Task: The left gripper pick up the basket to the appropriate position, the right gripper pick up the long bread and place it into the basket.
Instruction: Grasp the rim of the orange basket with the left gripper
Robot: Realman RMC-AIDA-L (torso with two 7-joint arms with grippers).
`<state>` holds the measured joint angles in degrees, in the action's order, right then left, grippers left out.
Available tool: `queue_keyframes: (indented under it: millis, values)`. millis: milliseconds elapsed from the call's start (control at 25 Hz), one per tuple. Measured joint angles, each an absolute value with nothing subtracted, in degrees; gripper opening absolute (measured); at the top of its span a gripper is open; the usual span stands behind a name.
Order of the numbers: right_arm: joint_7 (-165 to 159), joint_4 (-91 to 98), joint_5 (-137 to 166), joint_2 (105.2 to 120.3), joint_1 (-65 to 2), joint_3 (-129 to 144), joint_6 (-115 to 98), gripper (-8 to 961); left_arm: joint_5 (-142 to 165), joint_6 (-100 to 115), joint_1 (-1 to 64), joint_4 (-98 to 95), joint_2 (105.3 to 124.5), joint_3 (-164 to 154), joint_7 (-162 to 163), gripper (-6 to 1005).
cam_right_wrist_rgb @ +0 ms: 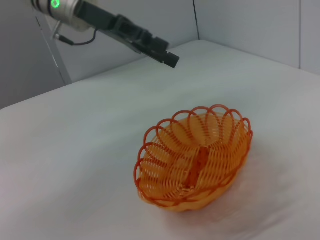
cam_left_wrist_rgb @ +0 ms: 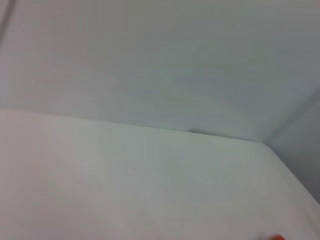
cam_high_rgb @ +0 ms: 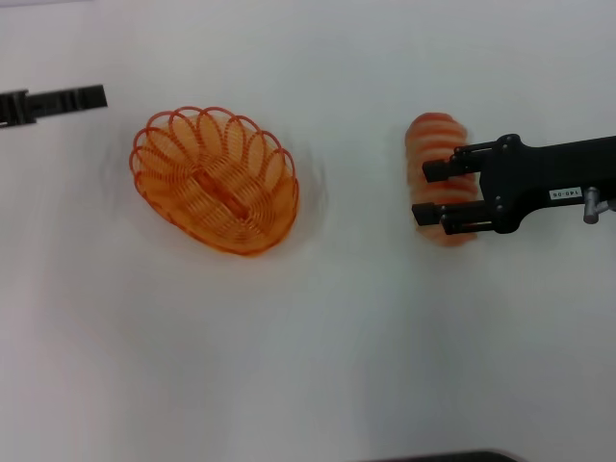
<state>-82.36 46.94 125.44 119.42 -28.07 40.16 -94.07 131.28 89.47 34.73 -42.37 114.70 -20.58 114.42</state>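
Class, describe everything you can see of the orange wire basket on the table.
The oval orange wire basket is woven from thin wire ribs with a looped, petal-like rim and a solid strip along its floor. It sits upright and empty on the white table, nothing touching it. The black unlabelled left gripper is off to its left, apart from it; the ridged orange and cream long bread lies to its right.

- Setting: a robot test bench in a laboratory-like room.
- Evidence: a plain white tabletop (cam_high_rgb: pixel 289 366), bare pale walls (cam_right_wrist_rgb: pixel 250 25) meeting at a corner, and a black robot arm (cam_right_wrist_rgb: pixel 120 30) bearing a green indicator light (cam_right_wrist_rgb: pixel 55 4).
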Motion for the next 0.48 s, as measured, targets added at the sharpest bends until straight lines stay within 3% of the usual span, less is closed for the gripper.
queue_keyframes:
  millis: [160,480]
  values:
    - [-82.4,46.9,125.6,119.39,-28.4,40.2,-94.3,664,133.4,84.8,36.3,-42.3,113.43,-22.4,126.8,844]
    - [-82.3,47.0,125.6,119.28,-28.6,40.2,-94.3,663,134.8,82.6,39.7,-42.6,112.68,-28.9,133.1,843]
